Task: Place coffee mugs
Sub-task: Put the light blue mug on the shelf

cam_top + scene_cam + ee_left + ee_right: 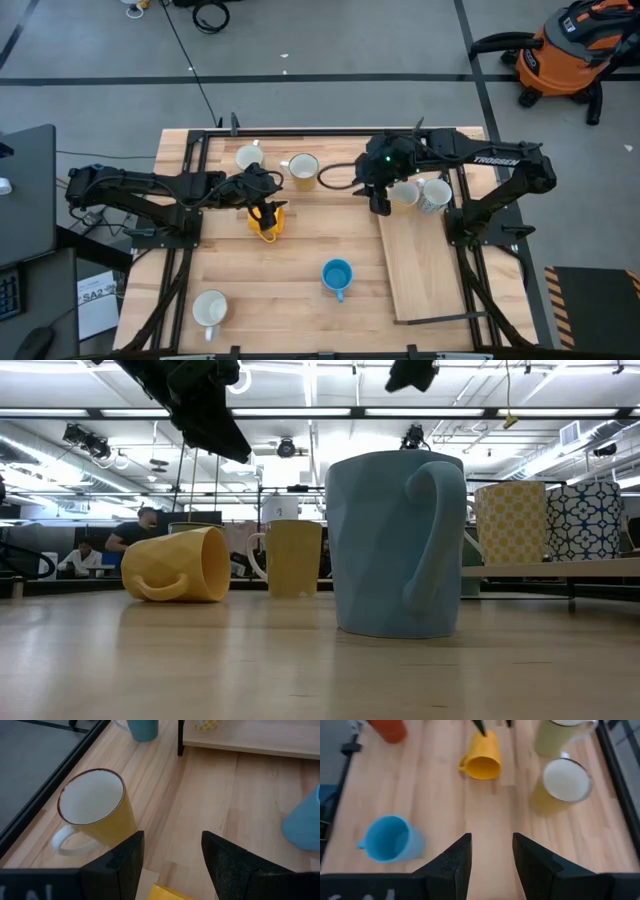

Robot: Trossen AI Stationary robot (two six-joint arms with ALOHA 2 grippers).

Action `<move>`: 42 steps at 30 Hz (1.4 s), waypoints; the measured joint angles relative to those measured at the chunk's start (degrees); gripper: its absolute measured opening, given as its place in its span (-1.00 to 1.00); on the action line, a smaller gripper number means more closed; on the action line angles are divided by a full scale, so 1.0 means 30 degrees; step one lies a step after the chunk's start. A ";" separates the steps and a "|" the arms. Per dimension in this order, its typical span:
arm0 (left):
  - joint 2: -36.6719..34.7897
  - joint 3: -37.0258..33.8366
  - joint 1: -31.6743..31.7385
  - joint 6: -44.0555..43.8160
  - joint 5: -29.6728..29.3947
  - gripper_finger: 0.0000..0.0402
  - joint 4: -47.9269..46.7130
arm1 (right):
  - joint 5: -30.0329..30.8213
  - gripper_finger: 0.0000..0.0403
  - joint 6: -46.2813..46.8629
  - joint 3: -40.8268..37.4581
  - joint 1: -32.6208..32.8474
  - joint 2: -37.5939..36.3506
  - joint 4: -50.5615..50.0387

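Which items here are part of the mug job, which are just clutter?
Job:
- yellow mug on its side
- blue mug
- orange-red mug
- two cream mugs at the table's back
- two patterned mugs on the raised board

Clutter:
- orange shop vacuum
- black cable on the floor

Yellow mug (266, 222) tipped over; blue mug (337, 276) upright nearby.

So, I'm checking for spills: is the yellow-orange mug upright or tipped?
Tipped. The yellow-orange mug lies on its side on the table, mouth facing sideways, under the open left claw.
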 joint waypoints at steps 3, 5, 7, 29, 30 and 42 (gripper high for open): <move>0.0000 0.0000 0.0000 0.0003 0.0000 0.02 0.0000 | 0.0007 -0.27 0.0764 0.0000 0.0794 0.0000 0.0105; 0.0000 0.0000 0.0006 -0.0004 0.0000 0.02 0.0000 | 0.0119 -0.27 0.1635 0.0000 0.1273 0.0000 0.0099; 0.0000 0.0000 0.0000 0.0007 0.0000 0.02 0.0000 | 0.0322 -0.27 0.2526 0.0000 0.1716 0.0000 0.0099; 0.0000 0.0000 -0.0022 0.0003 0.0000 0.02 0.0029 | 0.0688 -0.27 0.4321 -0.2499 0.5217 0.3999 0.5416; 0.0000 0.0000 -0.0022 0.0003 0.0000 0.02 0.0034 | 0.0534 -0.27 0.4051 -0.2499 0.5217 0.4416 0.5406; 0.0000 0.0000 -0.0022 0.0003 0.0000 0.02 0.0102 | -0.1413 -0.27 0.1371 -0.2499 0.5224 0.7804 0.5520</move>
